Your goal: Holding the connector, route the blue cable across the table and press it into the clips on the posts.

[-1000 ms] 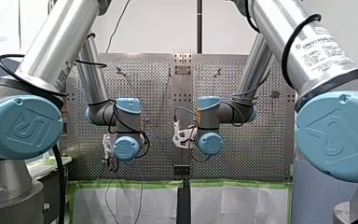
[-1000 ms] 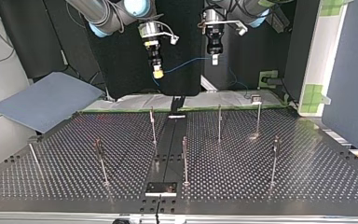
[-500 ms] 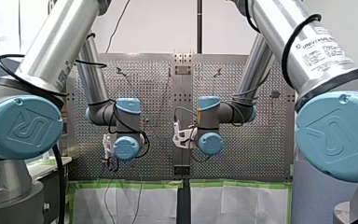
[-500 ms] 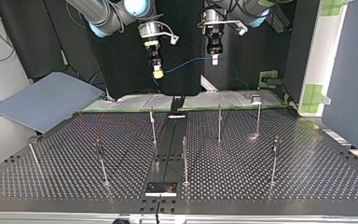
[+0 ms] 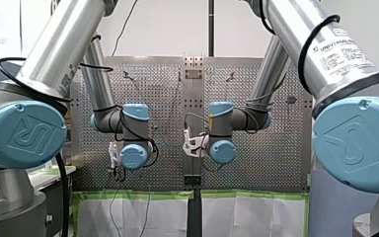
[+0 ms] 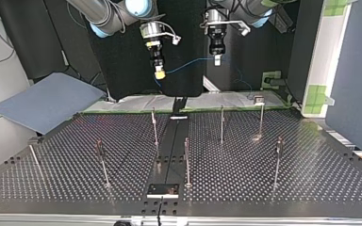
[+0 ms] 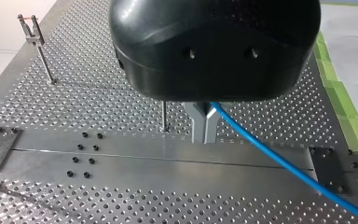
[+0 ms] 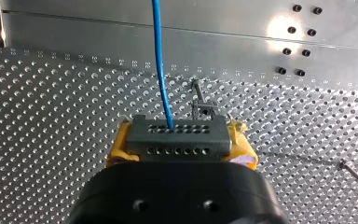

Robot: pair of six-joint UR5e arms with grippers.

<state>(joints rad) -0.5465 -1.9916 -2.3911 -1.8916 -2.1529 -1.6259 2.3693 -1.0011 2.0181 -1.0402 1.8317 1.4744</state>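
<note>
Holding blue cable (image 6: 188, 63) high over posts (image 6: 154, 127)

My right gripper (image 6: 159, 73) pinches the connector (image 8: 177, 135); from the connector the cable runs level and sideways to my left gripper (image 7: 204, 134), closed on it. Posts stand well below the connector, so pressing likely needs a descent.

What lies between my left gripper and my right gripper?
Only the blue cable, spanning the air from my right gripper to my left gripper; the top view shows it.

My left arm (image 5: 61, 47) and my right arm (image 5: 296, 29) are shiny silver tubes with big round blue caps (image 5: 22, 133) and thin black cables (image 5: 312, 39).
</note>
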